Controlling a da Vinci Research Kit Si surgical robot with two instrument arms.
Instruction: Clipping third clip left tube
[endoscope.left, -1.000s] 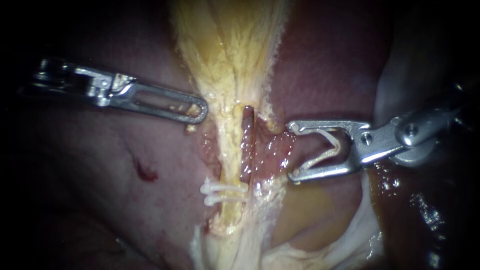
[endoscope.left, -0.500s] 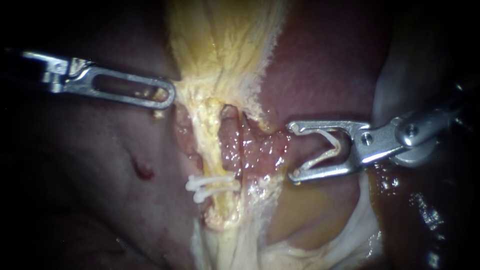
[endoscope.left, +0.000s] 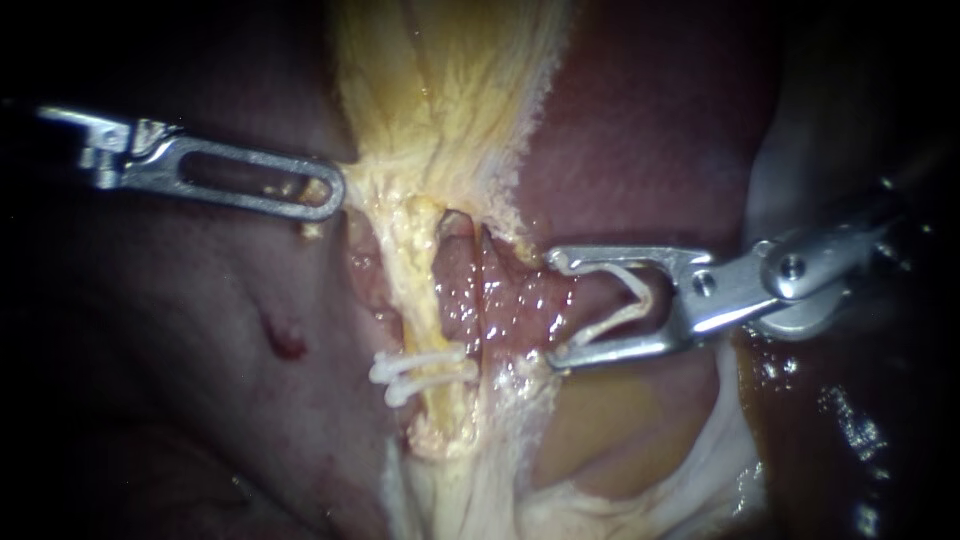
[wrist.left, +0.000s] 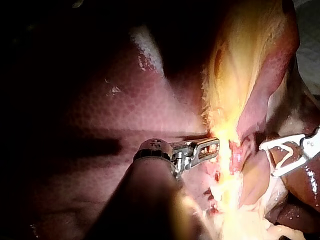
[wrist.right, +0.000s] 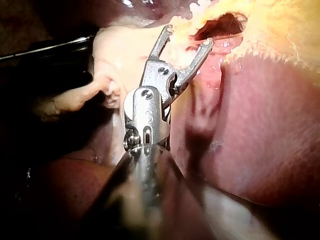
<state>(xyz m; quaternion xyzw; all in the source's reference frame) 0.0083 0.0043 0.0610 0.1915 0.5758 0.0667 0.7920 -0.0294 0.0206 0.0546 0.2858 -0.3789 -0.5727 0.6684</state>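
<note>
The left tube (endoscope.left: 412, 285) is a yellow strand running down the middle, crossed low down by two white clips (endoscope.left: 425, 374). A pink tube (endoscope.left: 487, 290) lies just to its right across a dark gap. My left instrument (endoscope.left: 328, 196) has its slotted jaws shut on the yellow tissue (endoscope.left: 370, 190) at the tube's upper left edge, as the left wrist view also shows (wrist.left: 209, 148). My right instrument (endoscope.left: 552, 310) stands right of the pink tube, its jaws wide apart with a white clip (endoscope.left: 625, 300) seated against both. In the right wrist view its jaws (wrist.right: 187, 36) point at the gap.
Dark red liver (endoscope.left: 200, 330) fills the left side, with a small bleeding spot (endoscope.left: 285, 345). A broad yellow fan of tissue (endoscope.left: 450, 90) rises above the tubes. Pale white tissue (endoscope.left: 780, 180) and wet brown tissue (endoscope.left: 830, 420) lie behind my right instrument.
My left instrument has drawn the yellow tissue and the clipped tube to the left, widening the gap between the tubes. My right instrument has advanced left toward the tubes.
</note>
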